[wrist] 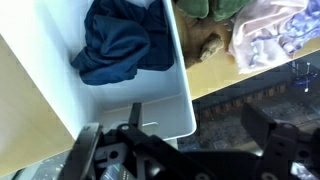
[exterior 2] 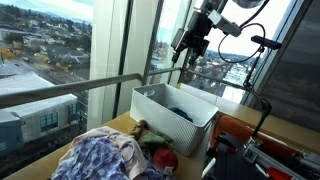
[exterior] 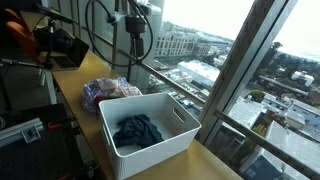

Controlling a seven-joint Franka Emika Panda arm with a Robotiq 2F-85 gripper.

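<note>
The gripper [exterior 2: 189, 44] hangs high above a white rectangular plastic basket [exterior: 160, 150], its jaws spread apart and gripping nothing. A crumpled dark blue cloth [exterior: 137, 131] lies inside the basket on its smooth bottom. A soft pile of patterned clothes [exterior: 108, 91] rests just beside the basket on the wooden tabletop [exterior: 84, 116].

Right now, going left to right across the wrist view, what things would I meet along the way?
Dark blue garment, lying in the white bin → green cloth → pale patterned cloth.
</note>
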